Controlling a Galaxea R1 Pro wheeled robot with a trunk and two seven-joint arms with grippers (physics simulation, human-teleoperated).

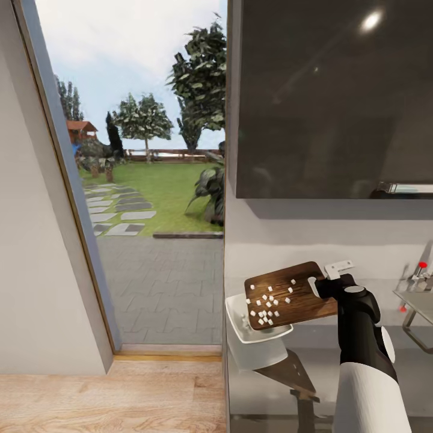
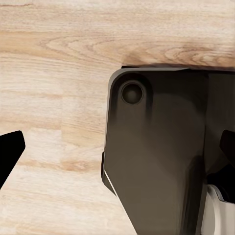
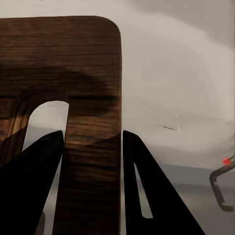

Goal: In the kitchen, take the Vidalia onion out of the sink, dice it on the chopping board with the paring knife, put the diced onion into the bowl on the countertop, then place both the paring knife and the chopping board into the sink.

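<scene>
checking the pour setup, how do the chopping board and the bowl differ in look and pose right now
The chopping board is dark brown wood and flat; the bowl is glossy white and hollow. The board is held up at a tilt by the right end effector, clamped at its handle end, while the bowl rests on the countertop under the board's lower end. White onion dice lie on the board. Both are squarish with rounded corners.

A long grey, slightly reflective kitchen surface [image 1: 361, 361] runs along a pale wall. A white squarish bowl [image 1: 255, 334] sits on it at its near end, beside an open doorway. The surface mirrors the bowl and the dark board above it. Light wood floor [image 1: 108, 397] lies below, beside the surface's end.
</scene>
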